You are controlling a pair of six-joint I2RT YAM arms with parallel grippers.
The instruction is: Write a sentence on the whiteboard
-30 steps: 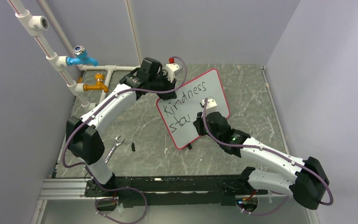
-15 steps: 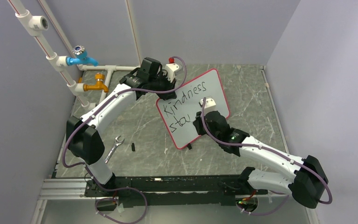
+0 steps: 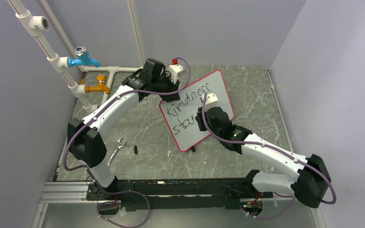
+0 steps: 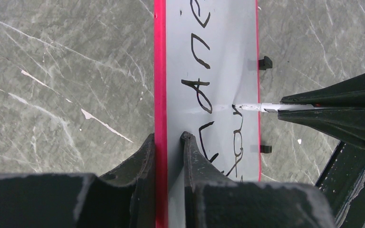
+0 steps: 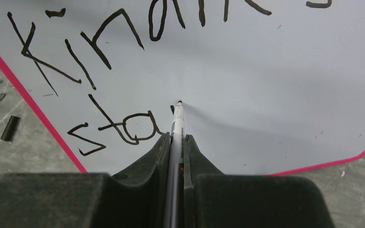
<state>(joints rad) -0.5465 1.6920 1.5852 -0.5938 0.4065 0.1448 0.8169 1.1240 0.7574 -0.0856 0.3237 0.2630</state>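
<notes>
The whiteboard sits in the middle of the table, turned on the diagonal. Its far left rim is pinched between the jaws of the left gripper. That rim is lifted off the table.

The sentence so far reads "Kindness" on line 1 and "sta" on line 2, so roughly a third looks done. The right gripper has its jaws clamped on the marker. The tip touches the board just right of the "a", where a short stroke begins.

The step in hand appears to be the next letter of "starts". To do it well:

- Press lightly and evenly, so the line stays thin and the board does not skid.
- Size the letters to match the "a" and run line 2 parallel to line 1.
- Lift the tip clear between letters.
- Leave the lower corner free for line 3.
- Hold the left grip firm throughout.
</notes>
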